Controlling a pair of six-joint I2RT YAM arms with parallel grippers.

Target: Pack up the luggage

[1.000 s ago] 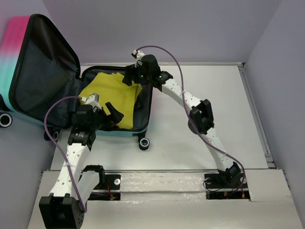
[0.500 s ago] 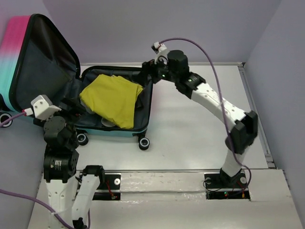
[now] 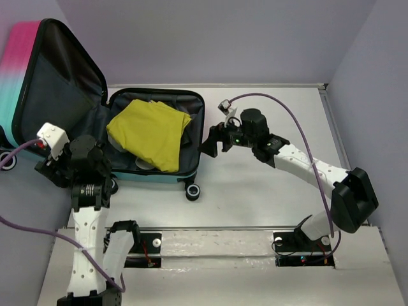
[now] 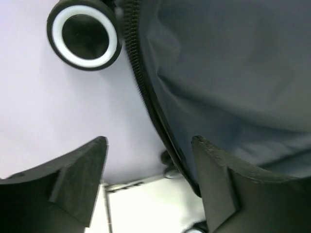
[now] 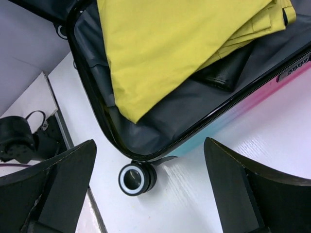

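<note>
**Garment in, lid up, both grippers empty**

The luggage [image 3: 60,83] lies open at the far left of the table [image 3: 268,191]. Its base half lies flat on the tabletop. Its lid stands tilted up to the left, by the left wall, with the dark grey lining facing right. The long axis runs near to far: the black wheels [image 3: 193,190] are on the near end, so the top points far. The hinge runs along the left side of the base.

A folded yellow garment [image 3: 150,131] rests inside the base, with a dark flat item [image 5: 226,73] partly tucked under it; I cannot tell what that item is.

The left gripper [image 4: 148,145] hangs at the lid's near lower corner, close to a lid wheel [image 4: 83,34]. Its fingers are spread and hold nothing, and they frame the zipped rim without touching it. It is probably placed there to swing the lid shut.

The right gripper [image 5: 150,145] hovers just right of the base, aimed back at it. Its fingers are also spread and empty, and it seems to be kept out of the lid's path.
</note>
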